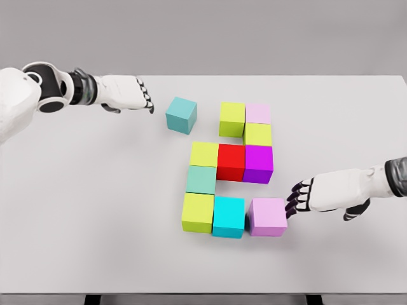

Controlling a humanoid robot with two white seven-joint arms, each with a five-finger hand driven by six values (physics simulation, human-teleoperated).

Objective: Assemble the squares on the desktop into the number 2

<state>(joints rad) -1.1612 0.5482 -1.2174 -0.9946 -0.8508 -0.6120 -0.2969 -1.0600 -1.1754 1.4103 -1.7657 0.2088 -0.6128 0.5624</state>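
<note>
Digit 2 nearly done around the red cube point(231, 161). My right hand point(304, 196), fingers loosely open and gripping nothing, touches the lilac cube point(267, 216) closing the bottom row. Teal cube point(181, 115) sits loose up-left, near my open left hand point(141, 95); the top-left slot needs it.

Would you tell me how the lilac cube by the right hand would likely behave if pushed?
The lilac cube looks rigid and flat-based, so it should slide, not roll. Pushed by the right hand, it would probably meet the cyan cube beside it.
</note>
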